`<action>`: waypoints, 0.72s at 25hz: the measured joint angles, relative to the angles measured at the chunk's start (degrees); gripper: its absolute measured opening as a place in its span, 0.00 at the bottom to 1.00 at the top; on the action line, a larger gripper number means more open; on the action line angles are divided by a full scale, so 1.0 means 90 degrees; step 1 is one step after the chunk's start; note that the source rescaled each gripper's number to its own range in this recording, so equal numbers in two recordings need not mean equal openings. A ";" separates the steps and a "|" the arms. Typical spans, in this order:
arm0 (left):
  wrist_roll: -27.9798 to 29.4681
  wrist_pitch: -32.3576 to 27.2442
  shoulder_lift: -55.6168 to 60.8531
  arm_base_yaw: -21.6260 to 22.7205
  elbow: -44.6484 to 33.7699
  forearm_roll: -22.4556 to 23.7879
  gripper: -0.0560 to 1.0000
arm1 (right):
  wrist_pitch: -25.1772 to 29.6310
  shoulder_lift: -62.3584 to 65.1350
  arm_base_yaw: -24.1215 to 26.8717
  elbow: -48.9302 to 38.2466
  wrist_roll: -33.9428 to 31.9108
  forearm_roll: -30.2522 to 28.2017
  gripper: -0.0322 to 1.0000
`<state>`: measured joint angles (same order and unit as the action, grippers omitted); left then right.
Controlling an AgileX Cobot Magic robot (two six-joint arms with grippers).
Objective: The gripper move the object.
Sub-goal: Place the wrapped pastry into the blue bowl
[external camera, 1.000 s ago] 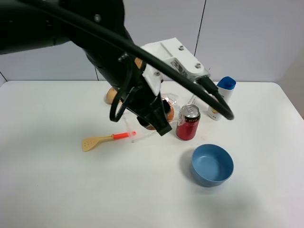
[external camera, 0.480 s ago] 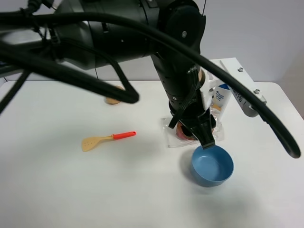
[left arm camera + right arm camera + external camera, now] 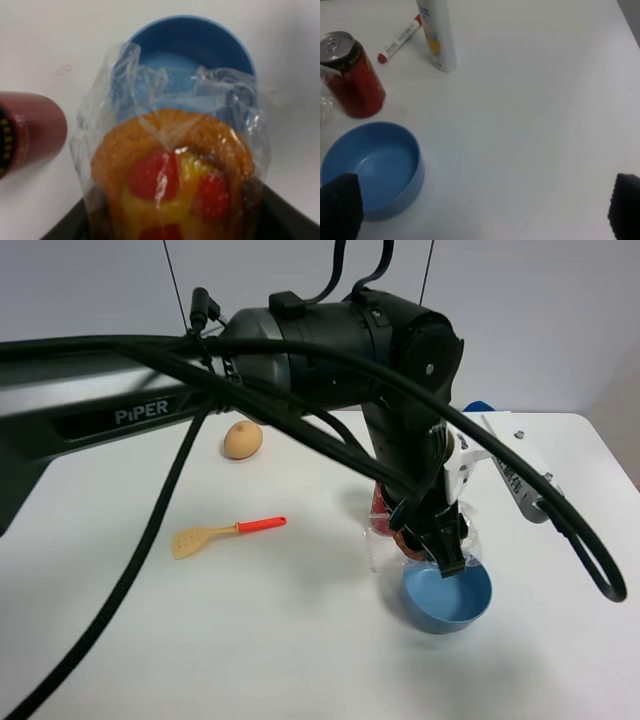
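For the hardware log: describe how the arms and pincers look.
The left arm is thick, glossy black with rounded joints; a dark grey link carries white PIPER lettering. Black cables loop along it, and a white block with screws sits by the wrist. The left pincer is black. Of the right pincer, only black, dimpled pads show.

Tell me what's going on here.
The left hand grips the wrapped jam pastry and holds it at the rim of the blue bowl, with a red can close beside. The pastry is not yet let go. The right hand is open, holds nothing and hangs above the table near the bowl.
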<state>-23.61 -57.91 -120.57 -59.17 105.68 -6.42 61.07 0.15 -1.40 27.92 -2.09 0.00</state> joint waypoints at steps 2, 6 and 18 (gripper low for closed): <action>-0.0024 0.0122 -0.0121 0.0000 0.0000 -0.0040 0.06 | 0.0000 0.0000 0.0000 0.0000 0.0000 0.0000 1.00; -0.0086 0.0395 -0.0333 0.0000 0.0000 -0.0262 0.06 | 0.0000 0.0000 0.0000 0.0000 0.0000 0.0000 1.00; -0.0568 0.1060 -0.0898 0.0000 0.0005 -0.0720 0.06 | 0.0000 0.0000 0.0000 0.0000 0.0000 0.0000 1.00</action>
<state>-28.72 -48.38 -128.65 -59.17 105.73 -12.90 61.07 0.15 -1.40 27.92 -2.09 0.00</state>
